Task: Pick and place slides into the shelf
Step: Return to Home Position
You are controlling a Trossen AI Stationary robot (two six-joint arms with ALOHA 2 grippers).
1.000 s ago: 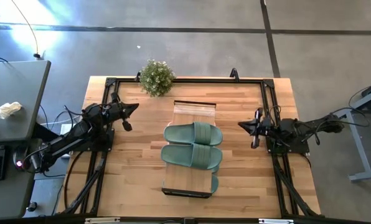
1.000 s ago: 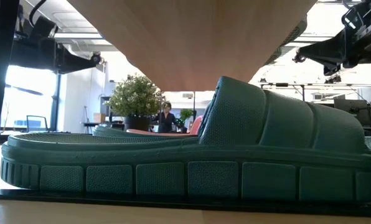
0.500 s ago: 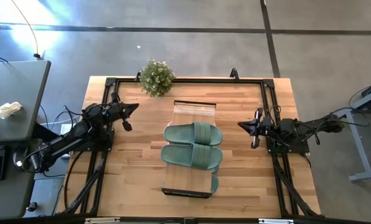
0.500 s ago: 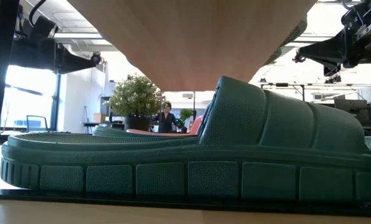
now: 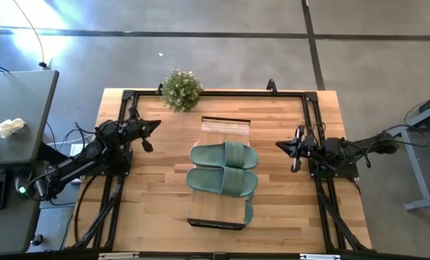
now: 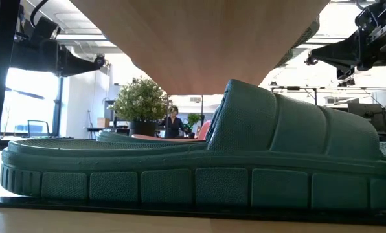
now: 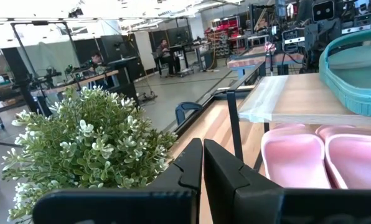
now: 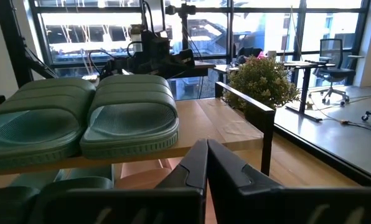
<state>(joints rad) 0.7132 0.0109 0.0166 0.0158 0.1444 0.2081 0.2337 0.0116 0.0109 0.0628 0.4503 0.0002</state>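
The table carries the whole job, with an arm drawn back to each side of it. The step in hand looks to be the return to rest, and both arms seem at or near it. To finish well, any last motion should pull back from the middle and avoid swinging inward or dipping, so nothing nudges the load. Nothing is left to carry.

The shelf lies between the two grippers and well apart from both, ahead of each one's fingertips. Its top plank is bare at the end nearer the plant. From the middle on it holds a green pair, side by side and touching, lying across the plank. Beneath, the left wrist view shows a pink pair on a lower tier, just ahead of that gripper's tips. The right wrist view shows a second green pair under the top one. A low green slide fills the low view. Whether it is one of that second pair I cannot tell. All six slides look shelved, so I judge the task done apart from parking.

The left gripper has its fingers pressed together on nothing. The right gripper is likewise closed and empty, with its fingers meeting. A person stands far off in the room
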